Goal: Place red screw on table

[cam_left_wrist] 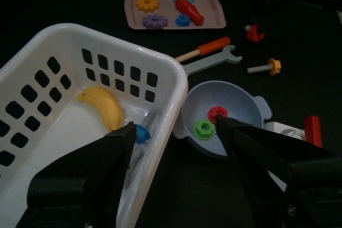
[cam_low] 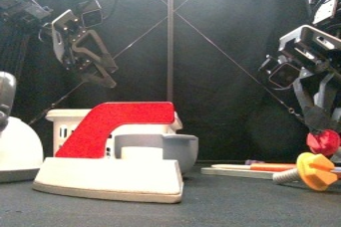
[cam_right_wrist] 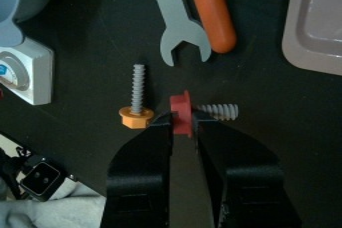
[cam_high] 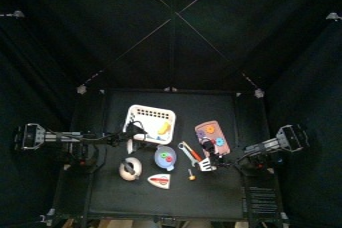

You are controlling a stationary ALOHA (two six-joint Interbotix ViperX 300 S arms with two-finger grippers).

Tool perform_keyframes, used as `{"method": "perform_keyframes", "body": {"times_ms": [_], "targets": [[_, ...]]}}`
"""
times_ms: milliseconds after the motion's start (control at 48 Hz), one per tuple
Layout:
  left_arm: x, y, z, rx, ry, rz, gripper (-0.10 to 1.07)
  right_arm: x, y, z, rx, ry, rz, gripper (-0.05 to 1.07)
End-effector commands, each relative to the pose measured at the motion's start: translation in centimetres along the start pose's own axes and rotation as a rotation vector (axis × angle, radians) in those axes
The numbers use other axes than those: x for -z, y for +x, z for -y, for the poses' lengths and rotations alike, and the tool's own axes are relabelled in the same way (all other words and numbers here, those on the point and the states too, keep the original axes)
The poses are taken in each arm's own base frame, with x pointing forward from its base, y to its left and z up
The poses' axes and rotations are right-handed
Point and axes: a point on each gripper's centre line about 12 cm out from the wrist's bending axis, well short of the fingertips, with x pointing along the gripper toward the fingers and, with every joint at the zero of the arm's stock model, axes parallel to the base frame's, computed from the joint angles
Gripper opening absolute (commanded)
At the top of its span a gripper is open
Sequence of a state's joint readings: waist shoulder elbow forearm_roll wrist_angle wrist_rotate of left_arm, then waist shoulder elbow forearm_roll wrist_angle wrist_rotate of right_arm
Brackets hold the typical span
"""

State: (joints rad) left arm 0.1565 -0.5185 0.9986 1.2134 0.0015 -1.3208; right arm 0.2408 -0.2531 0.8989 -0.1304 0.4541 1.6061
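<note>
The matte black tabletop [cam_high: 107, 172] carries a white perforated basket [cam_high: 152, 122] near its middle, with a pink tray [cam_high: 210, 130] beside it toward the right. Nearer the front edge lie a grey bowl [cam_high: 164, 158], a white kettle [cam_high: 131, 168] and a red-and-white stapler-like block [cam_low: 114, 161]. A grey wrench beside an orange-handled tool lies flat near an orange-headed screw [cam_right_wrist: 136, 97]
</note>
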Motion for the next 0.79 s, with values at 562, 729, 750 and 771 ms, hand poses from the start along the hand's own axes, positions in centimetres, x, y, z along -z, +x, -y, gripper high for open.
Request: {"method": "perform_keyframes", "body": {"times_ms": [562, 729, 750, 771], "targets": [[-0.6, -0.1, 0.0, 0.003, -0.003, 0.017, 0.97, -0.1, 0.8, -1.8, -0.007, -0.039, 0.012, 0.54], [-0.6, -0.1, 0.1, 0.005, -0.001, 0.017, 0.97, -0.2, 1.0, -1.8, 0.001, -0.042, 0.016, 0.54], [-0.6, -0.1, 0.1, 0.005, -0.002, 0.017, 0.97, -0.2, 1.0, -1.8, 0.001, -0.042, 0.015, 0.54], [-0.5, -0.1, 0.1, 0.006, -0.001, 0.015, 0.97, -0.3, 1.0, -1.9, 0.001, -0.044, 0.016, 0.54]]}}
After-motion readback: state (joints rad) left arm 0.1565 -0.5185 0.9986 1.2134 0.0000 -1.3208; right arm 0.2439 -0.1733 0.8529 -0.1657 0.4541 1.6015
